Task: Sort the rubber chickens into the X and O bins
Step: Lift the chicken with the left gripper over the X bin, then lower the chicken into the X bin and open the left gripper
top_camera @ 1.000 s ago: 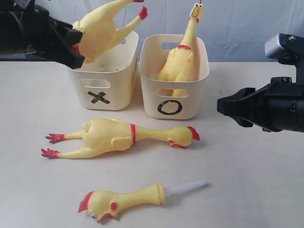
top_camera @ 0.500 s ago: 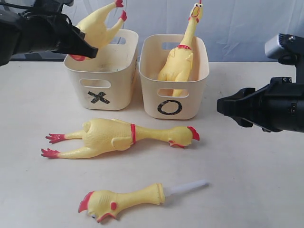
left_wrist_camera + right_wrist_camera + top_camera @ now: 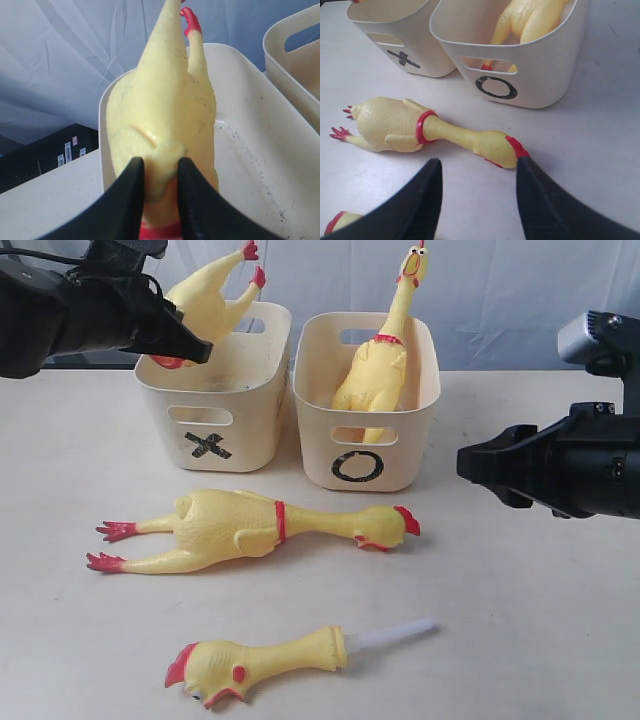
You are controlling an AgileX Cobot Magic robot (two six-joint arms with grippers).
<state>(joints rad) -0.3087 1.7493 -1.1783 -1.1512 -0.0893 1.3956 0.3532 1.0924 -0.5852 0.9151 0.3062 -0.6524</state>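
Observation:
My left gripper (image 3: 190, 348) is shut on a yellow rubber chicken (image 3: 205, 302) (image 3: 165, 115), held feet-up over the X bin (image 3: 215, 405) (image 3: 240, 130). A second chicken (image 3: 385, 360) stands upright in the O bin (image 3: 400, 455) (image 3: 545, 75). Another whole chicken (image 3: 250, 525) (image 3: 410, 125) lies flat on the table in front of the bins. A chicken head and neck with a white tube (image 3: 270, 655) lies nearer the front. My right gripper (image 3: 470, 465) (image 3: 477, 167) hovers open at the right, empty, just short of the lying chicken's head.
The white table (image 3: 520, 620) carries both bins side by side at the back. A pale cloth backdrop (image 3: 520, 290) hangs behind them. Dark equipment (image 3: 55, 155) stands beyond the table's far edge, seen in the left wrist view.
My left gripper has carried its chicken down and back over the X bin, mostly in the first half second. The right arm and the other chickens have not moved.

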